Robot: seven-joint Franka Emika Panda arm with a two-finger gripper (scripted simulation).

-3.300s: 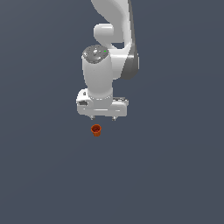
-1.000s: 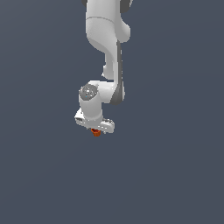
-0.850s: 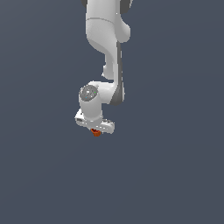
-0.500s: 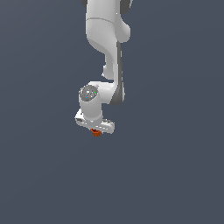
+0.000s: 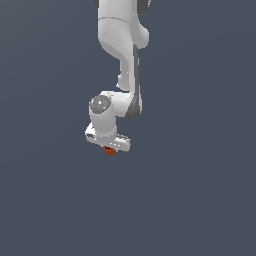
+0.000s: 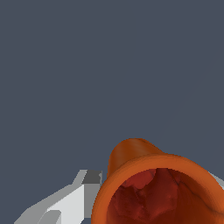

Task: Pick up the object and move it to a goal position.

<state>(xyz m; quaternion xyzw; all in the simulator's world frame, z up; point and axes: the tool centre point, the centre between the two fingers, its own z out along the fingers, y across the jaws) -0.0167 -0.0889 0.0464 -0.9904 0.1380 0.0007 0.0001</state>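
Observation:
The object (image 6: 144, 183) is a small orange-red tapered cup with a round rim; it fills the wrist view close to the camera, its open mouth toward the lens. One white finger (image 6: 72, 199) shows beside it, and a sliver of the other shows on the cup's far side. In the exterior view only a bit of the object (image 5: 109, 150) peeks out under the white hand, where my gripper (image 5: 109, 148) is shut on it. The fingertips themselves are hidden by the hand and the cup.
Around the arm (image 5: 122, 45) there is only a plain dark grey-blue surface (image 5: 200, 200). No other objects, containers or edges show in either view.
Since 3.3 s ago the hand has come down over the cup and closed on it. Over the last second, the hand has risen slightly.

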